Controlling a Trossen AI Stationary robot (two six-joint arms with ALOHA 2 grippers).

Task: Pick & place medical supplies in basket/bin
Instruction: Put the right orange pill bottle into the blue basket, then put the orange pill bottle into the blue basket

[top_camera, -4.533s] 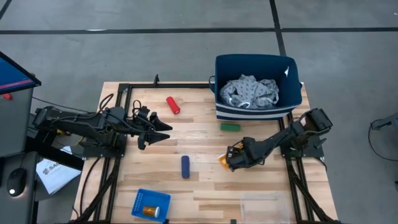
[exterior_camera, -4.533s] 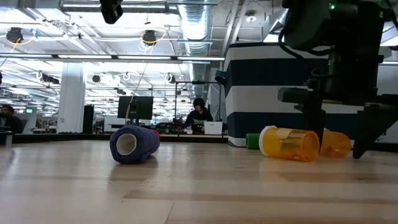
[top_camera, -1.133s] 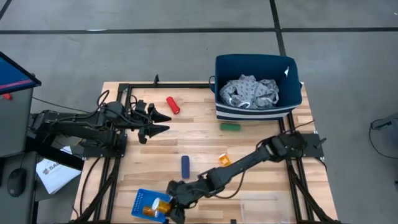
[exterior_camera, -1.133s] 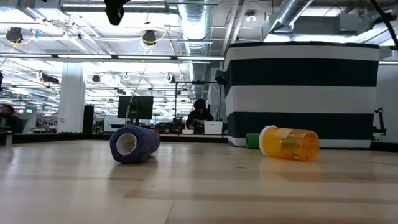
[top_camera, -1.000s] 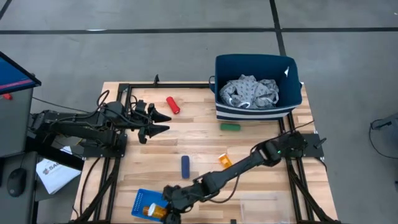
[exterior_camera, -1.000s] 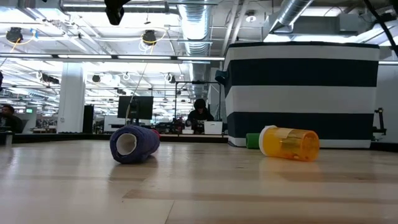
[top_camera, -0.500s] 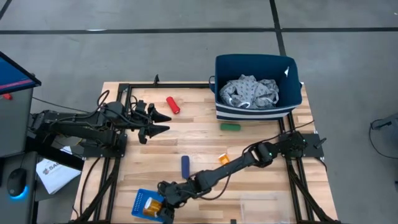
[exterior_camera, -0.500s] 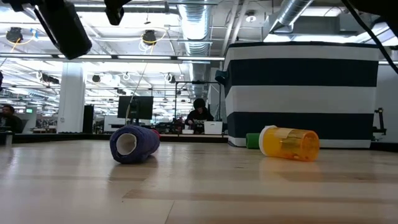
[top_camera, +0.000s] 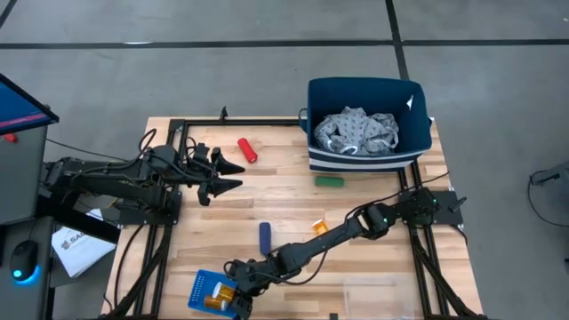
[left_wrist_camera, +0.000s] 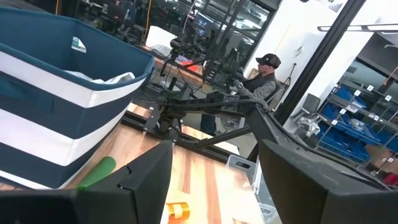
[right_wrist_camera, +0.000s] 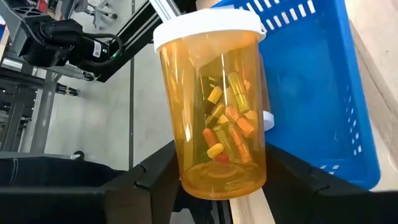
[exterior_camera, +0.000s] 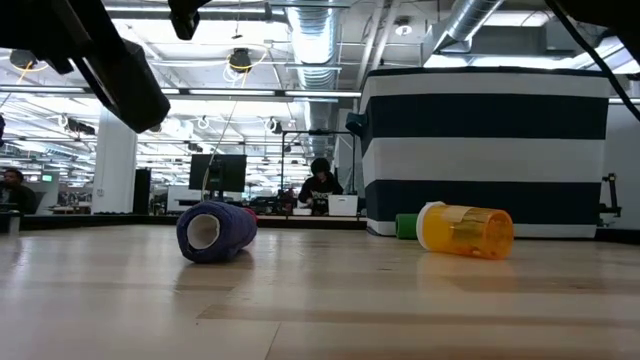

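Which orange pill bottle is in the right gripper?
The bottle over the blue basket, clamped by the right gripper; the other lies loose mid-table.

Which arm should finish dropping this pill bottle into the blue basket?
Right. The right gripper is shut on the pill bottle directly over the blue basket, so it likely only needs to release. The left gripper waits by the red cylinder.

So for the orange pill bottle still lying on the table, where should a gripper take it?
The pill bottle lies on its side, white cap toward the green cylinder. Probably best to come from above and close across the round body at mid-length, fingers square to its long axis, clear of the cap.
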